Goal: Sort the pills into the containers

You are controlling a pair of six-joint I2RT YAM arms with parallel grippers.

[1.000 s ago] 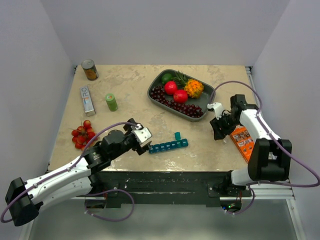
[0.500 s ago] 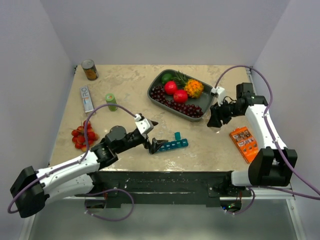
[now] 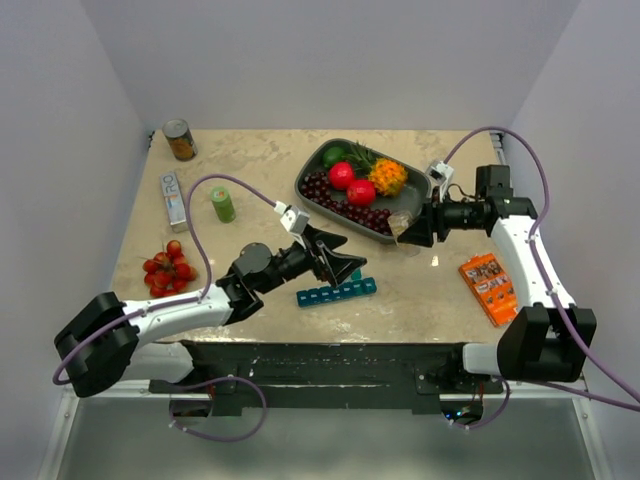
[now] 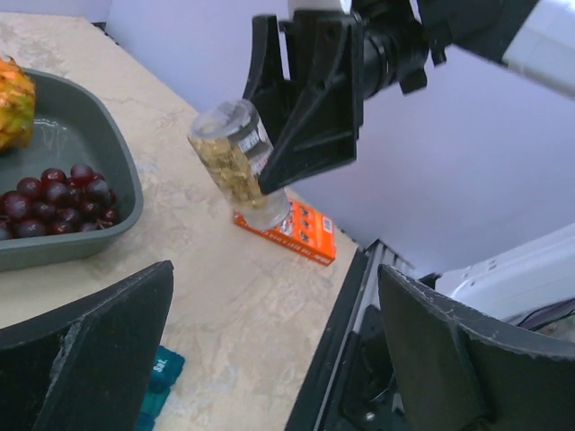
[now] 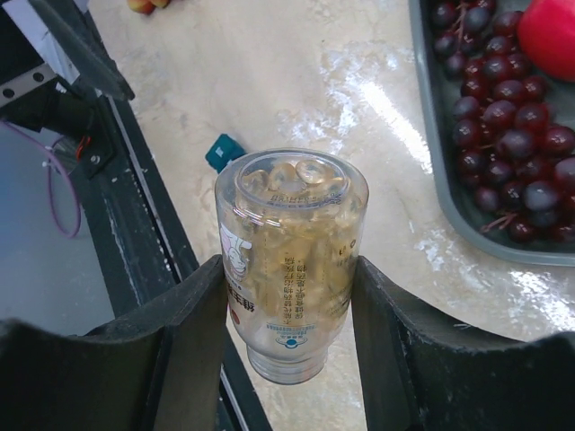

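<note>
Between the two fingers of the right pincer (image 5: 292, 310) sits the small clear bottle (image 5: 292, 260), gripped around its middle with the jaws about half closed on it. The tan pills (image 5: 286, 184) are packed inside, so all of them are in the bottle and up in the air, not on the table (image 3: 250, 170). A second ago this pincer was low by the orange box (image 3: 487, 285) at the right edge. It has since risen and swung inward, and now holds the bottle tilted just off the near right end of the grey tray (image 3: 310, 172).

The left pincer (image 3: 340, 262) has changed more. It was down at the left end of the teal pill strip (image 3: 337, 292). It has now lifted and reached forward above the strip, jaws spread wide and holding nothing, facing the bottle with a clear gap between them.

The two arms seem to be lining up to meet in mid-air, probably so the left one can take the bottle's free end or open it. I see no pill in the strip, so the sorting itself has not begun.
</note>
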